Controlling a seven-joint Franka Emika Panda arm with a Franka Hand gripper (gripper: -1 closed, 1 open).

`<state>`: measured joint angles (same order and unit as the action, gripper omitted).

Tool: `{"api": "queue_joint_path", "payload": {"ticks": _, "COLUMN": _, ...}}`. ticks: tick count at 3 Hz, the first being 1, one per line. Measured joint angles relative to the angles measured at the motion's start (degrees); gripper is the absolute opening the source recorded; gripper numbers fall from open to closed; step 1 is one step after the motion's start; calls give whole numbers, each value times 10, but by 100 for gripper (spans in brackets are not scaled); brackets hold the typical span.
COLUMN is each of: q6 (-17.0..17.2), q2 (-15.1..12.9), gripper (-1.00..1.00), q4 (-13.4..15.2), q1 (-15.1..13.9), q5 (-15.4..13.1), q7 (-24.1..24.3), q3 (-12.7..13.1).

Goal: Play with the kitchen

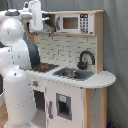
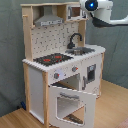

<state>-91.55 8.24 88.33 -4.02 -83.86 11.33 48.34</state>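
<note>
The kitchen (image 1: 75, 85) (image 2: 55, 75) is a white and light-wood toy unit. In both exterior views it shows a red-ringed black hob (image 1: 45, 66) (image 2: 52, 59), a black faucet (image 1: 85, 59) (image 2: 75, 39) over a sink (image 1: 72, 73) (image 2: 84, 50), and, in the second only, a grey hood (image 2: 47, 21). Its windowed oven door (image 2: 72, 102) hangs open sideways, below two knobs (image 2: 56, 76). My gripper (image 1: 37, 20) is up high by the hood and top shelf, well above the hob and holding nothing visible. In the second exterior view, the arm's wrist (image 2: 96, 7) shows in front of the kitchen's top right corner.
The arm's bulky white body (image 1: 17, 75) stands close against the kitchen on the first exterior view's left. A microwave panel (image 1: 75, 23) fills the right part of the upper shelf. A grey curtain (image 2: 10, 55) hangs behind, and a wooden floor (image 2: 112, 107) lies in front.
</note>
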Motion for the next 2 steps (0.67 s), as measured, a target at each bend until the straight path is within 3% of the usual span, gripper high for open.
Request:
{"api": "queue_joint_path", "payload": {"ticks": 1, "q6": 24, "q2": 28, "gripper": 100, "q4": 1, "q1": 1, "q5": 2, "q7": 16, "q3": 24}}
{"api": "queue_joint_path", "payload": {"ticks": 2, "q6": 23, "q2": 34, "gripper": 100, "q4": 19, "q1": 1, "q5": 1, "q7": 71, "q3": 36}}
